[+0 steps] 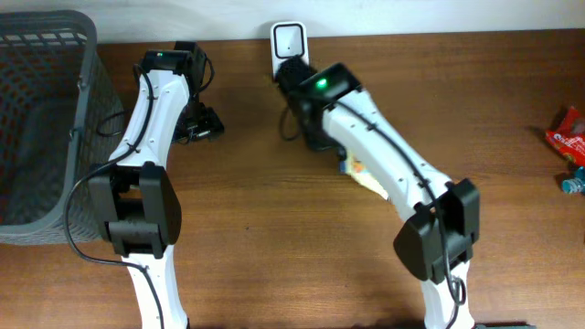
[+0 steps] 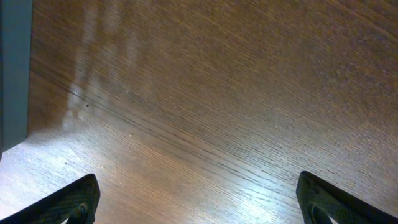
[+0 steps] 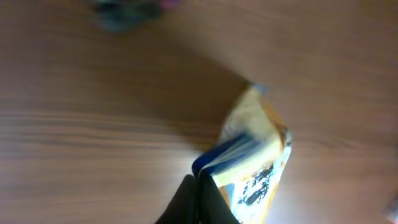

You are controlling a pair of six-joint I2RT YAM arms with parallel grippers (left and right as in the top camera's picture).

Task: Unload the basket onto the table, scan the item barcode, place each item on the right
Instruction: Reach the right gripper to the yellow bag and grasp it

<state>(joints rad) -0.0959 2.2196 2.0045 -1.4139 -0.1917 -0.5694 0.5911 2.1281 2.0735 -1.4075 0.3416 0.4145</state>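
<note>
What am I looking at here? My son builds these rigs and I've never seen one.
Two white robot arms work at a brown wooden table. One picture looks down from above; the others come from cameras on each wrist. The right tool is shut on a yellow and blue snack packet, near a small white scanner at the table's far edge. The left tool hangs open over bare wood. A grey mesh basket stands at the left; red and blue packets lie at the right.

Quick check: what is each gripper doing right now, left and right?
Left gripper: open, empty, over bare table.
Right gripper: shut on the yellow and blue packet.
</note>
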